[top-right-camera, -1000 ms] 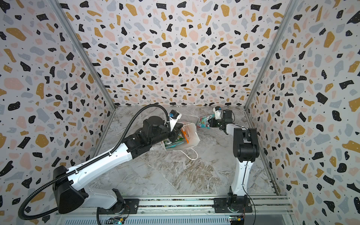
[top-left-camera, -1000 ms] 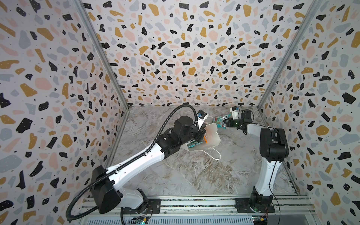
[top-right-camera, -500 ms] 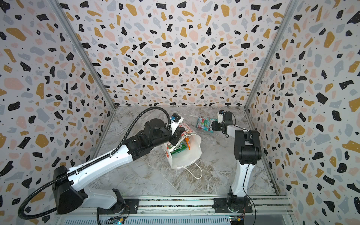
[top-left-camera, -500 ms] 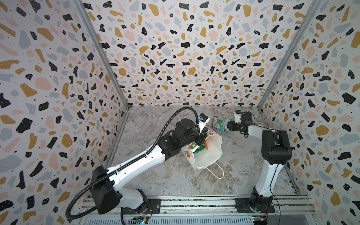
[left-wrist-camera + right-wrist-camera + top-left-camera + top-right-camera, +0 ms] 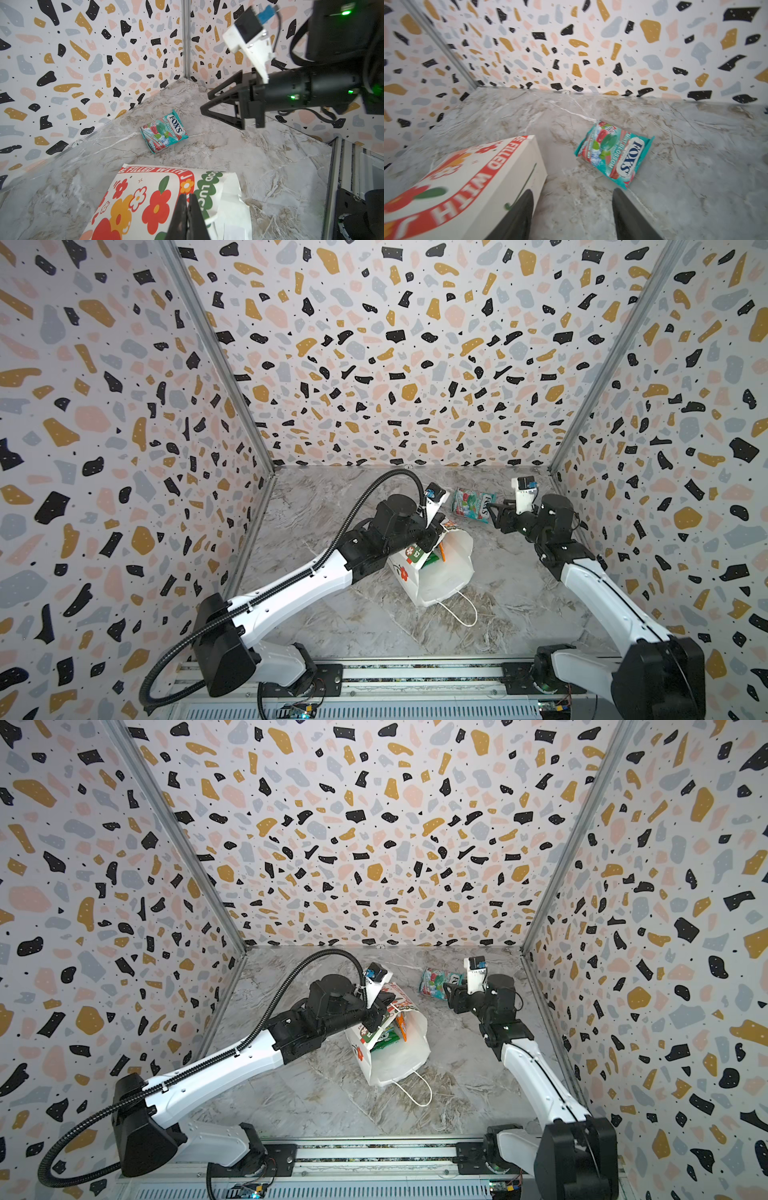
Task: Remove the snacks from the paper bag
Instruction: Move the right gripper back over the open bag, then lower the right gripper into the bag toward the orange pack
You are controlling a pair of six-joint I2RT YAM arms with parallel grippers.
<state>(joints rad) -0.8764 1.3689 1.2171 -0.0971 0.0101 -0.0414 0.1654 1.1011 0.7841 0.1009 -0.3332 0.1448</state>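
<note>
Left pincer (image 5: 188,196) is pressed together and pinches the top edge of the paper bag (image 5: 446,576). In both top views the bag sits in the middle of the frame on the gray marble counter (image 5: 324,506). Its open mouth shows to the camera, and its side with red flowers faces left. Inside it you can see a green packet (image 5: 432,559) and an orange packet (image 5: 443,551). A white cord handle (image 5: 465,610) lies on the counter at the lower edge of the bag.

Over on the right side of the frame, the right pincer (image 5: 572,193) is spread wide and holds nothing. It hangs above the counter, to the upper right of the bag.

One teal and red packet (image 5: 471,504) marked FOX'S lies flat on the counter, out of the bag. In both top views it is above the bag and a bit to the right, near the back wall (image 5: 395,364). The right pincer's tips point at this packet and are well above the counter. They do not touch it.
</note>
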